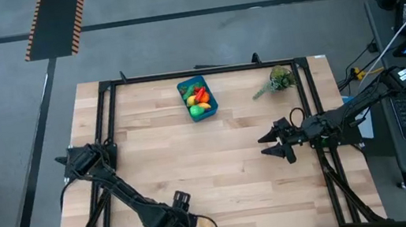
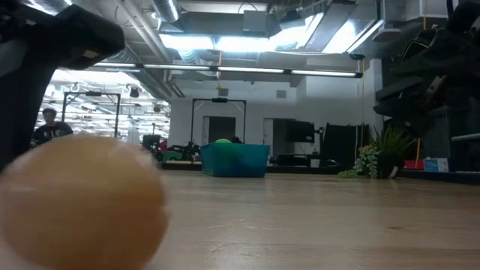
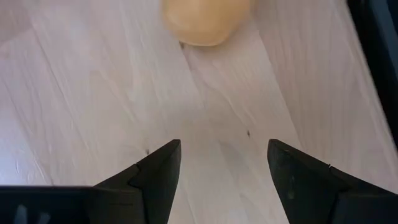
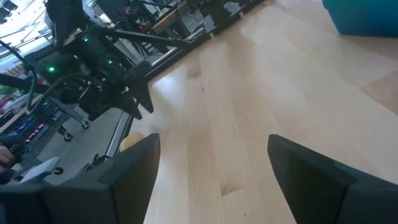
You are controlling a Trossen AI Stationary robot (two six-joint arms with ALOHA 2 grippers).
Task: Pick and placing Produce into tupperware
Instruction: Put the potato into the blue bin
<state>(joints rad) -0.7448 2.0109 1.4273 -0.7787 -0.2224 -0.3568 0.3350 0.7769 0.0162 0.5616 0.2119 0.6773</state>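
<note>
Produce (image 1: 199,102) is sitting piled in the teal tub (image 1: 208,90) at upper centre of the high view. One tan round piece (image 3: 205,20) is lying apart ahead of the left gripper (image 3: 224,168), bottom centre, fingers spread and empty. Right gripper (image 1: 271,143) is hovering right of centre, wide and empty.

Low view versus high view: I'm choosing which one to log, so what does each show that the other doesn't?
Only the low view shows an orange-tan round toy close to the camera and the room behind, with a person there. Only the high view shows the colourful produce inside the tub, and the open right pincer over bare wood. Both show the teal tupperware and the leafy sprig.
</note>
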